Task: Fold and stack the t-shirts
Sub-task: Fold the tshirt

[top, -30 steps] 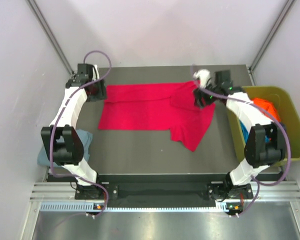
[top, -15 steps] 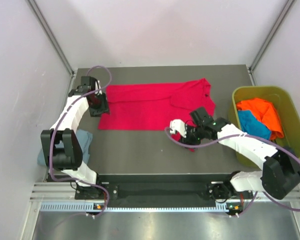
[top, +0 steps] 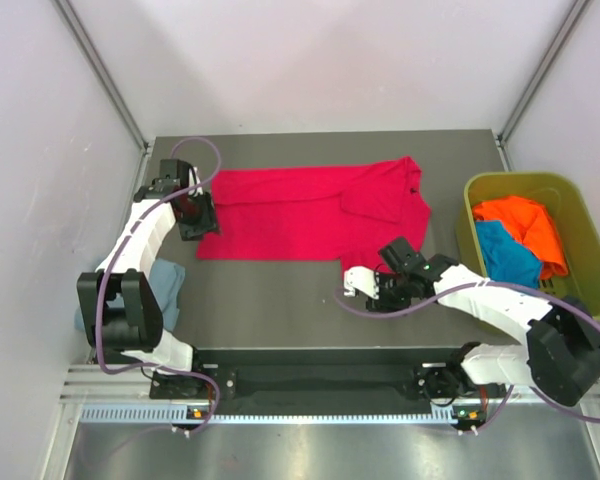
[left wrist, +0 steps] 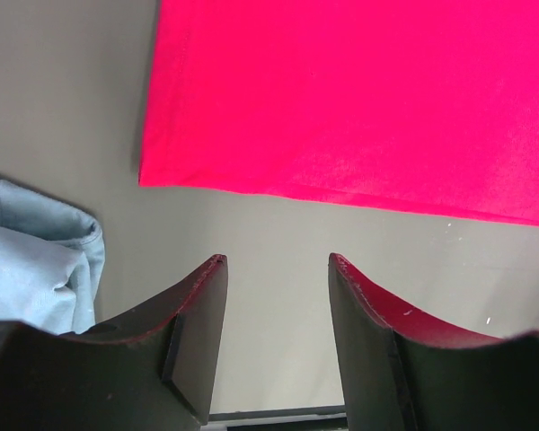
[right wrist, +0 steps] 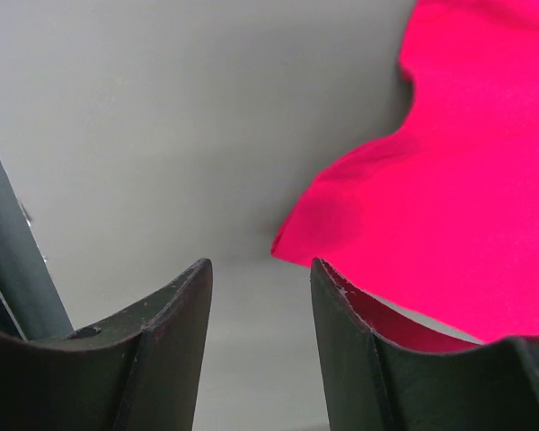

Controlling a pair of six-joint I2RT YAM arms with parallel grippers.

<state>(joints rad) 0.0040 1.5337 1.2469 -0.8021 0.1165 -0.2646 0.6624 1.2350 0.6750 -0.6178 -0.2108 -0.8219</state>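
A crimson red t-shirt (top: 300, 215) lies spread across the back of the table, its right part folded over and hanging toward the front. My left gripper (top: 195, 220) is open and empty at the shirt's left edge; in the left wrist view (left wrist: 277, 260) it is over bare table just off the red shirt's (left wrist: 359, 99) hem. My right gripper (top: 382, 288) is open and empty at the shirt's near right corner; in the right wrist view (right wrist: 260, 265) the red corner (right wrist: 467, 180) lies just ahead, right of the jaws.
A muted grey-blue t-shirt (top: 163, 285) lies crumpled at the table's left edge and also shows in the left wrist view (left wrist: 27, 260). An olive-green bin (top: 580, 215) at the right holds the orange t-shirt (top: 525, 220) and the turquoise t-shirt (top: 505, 252).
My right gripper has left the shirt's far right end and come down to its near right corner. My left gripper has moved nearer along the left edge.
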